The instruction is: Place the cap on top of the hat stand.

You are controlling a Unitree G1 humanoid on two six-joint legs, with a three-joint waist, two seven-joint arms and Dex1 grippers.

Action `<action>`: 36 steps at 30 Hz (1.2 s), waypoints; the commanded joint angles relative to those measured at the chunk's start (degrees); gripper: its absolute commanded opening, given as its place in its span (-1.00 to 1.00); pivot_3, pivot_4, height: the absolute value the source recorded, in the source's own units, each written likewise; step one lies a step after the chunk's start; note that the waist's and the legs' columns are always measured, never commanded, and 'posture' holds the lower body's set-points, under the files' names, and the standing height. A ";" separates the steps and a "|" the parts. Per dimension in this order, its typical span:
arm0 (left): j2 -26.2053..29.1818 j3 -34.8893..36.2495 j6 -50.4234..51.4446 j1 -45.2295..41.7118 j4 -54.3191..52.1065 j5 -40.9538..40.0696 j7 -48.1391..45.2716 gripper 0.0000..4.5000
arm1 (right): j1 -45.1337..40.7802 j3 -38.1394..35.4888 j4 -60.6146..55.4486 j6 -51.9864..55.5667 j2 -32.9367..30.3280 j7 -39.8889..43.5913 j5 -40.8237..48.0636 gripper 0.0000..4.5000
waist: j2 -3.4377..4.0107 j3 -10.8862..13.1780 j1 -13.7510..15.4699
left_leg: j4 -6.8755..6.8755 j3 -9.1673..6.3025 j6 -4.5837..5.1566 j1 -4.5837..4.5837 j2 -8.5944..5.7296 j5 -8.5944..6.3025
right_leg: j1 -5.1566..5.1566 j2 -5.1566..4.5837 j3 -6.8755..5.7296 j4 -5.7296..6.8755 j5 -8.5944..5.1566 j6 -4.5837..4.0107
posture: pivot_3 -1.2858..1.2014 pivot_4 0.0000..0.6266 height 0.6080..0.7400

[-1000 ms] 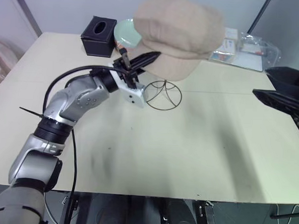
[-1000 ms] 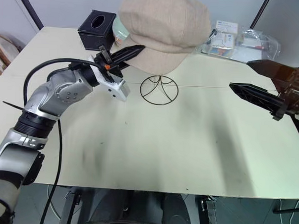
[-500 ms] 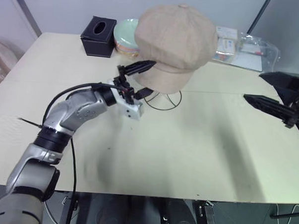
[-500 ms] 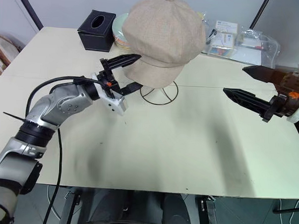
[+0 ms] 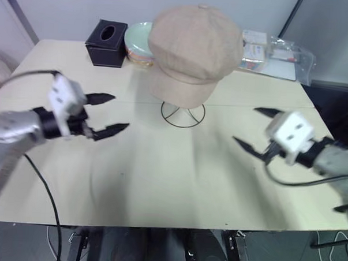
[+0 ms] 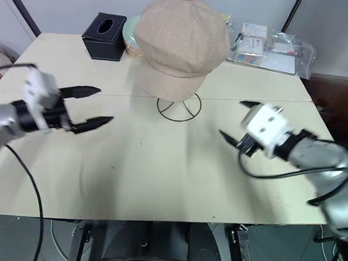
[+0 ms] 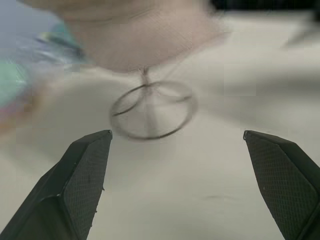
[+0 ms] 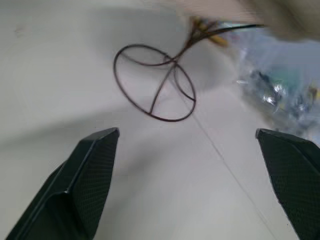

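Observation:
The beige cap [image 5: 195, 47] rests on top of the hat stand, hiding its cage; the stand's round wire ring base [image 5: 183, 114] shows on the table below it. My left gripper [image 5: 108, 112] is open and empty, well left of the stand. On the stand's right, my right gripper [image 5: 255, 129] hangs open and empty, low over the table. The left wrist view shows the ring base [image 7: 152, 110] under the cap [image 7: 145, 35] between my fingers [image 7: 82, 175]. The right wrist view shows the ring base [image 8: 154, 82] ahead of my fingers [image 8: 95, 165].
A black tissue box [image 5: 104, 42] and a stack of pale green plates [image 5: 136, 41] stand at the back left of the cream table [image 5: 172, 182]. Clear plastic packets [image 5: 275, 51] lie at the back right.
My left gripper opened, let go of the cap and pulled back to the left. The cap settled onto the stand. My right arm came down and in toward the table, its wrist rolling.

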 commanded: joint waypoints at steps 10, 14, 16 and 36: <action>-0.52 5.06 10.49 -5.96 1.54 -2.53 -1.62 0.96 | -22.39 20.58 22.98 -27.13 19.35 -19.40 -37.28 1.00 | -0.15 -0.04 -0.74 | -0.02 -0.07 -0.08 0.00 0.09 0.05 | -0.08 0.17 0.04 0.12 0.04 -0.16 | 0.03 -0.52 1.00; -1.65 5.20 10.90 -7.25 1.88 -1.41 -0.97 0.96 | -27.65 23.09 29.86 -30.00 23.87 -23.59 -42.56 1.00 | -0.18 -0.05 -1.05 | -0.02 -0.08 -0.08 -0.01 0.09 0.05 | -0.11 0.16 0.04 0.16 0.04 -0.15 | 0.03 -0.52 1.00; -2.02 5.66 11.30 -7.47 1.70 -0.92 -0.74 0.96 | -29.54 23.30 32.69 -30.76 25.75 -26.07 -44.22 1.00 | -0.18 -0.05 -1.20 | -0.03 -0.08 -0.09 -0.01 0.08 0.05 | -0.12 0.16 0.05 0.19 0.04 -0.16 | 0.03 -0.52 1.00; -4.59 7.01 12.14 -7.32 0.65 1.57 -0.69 1.00 | -33.20 19.07 31.07 -36.52 27.10 -31.33 -43.97 -0.96 | -0.19 -0.05 -1.29 | -0.03 -0.06 -0.10 -0.02 0.07 0.06 | -0.30 0.14 0.13 0.49 0.04 -0.17 | 0.03 -0.52 1.00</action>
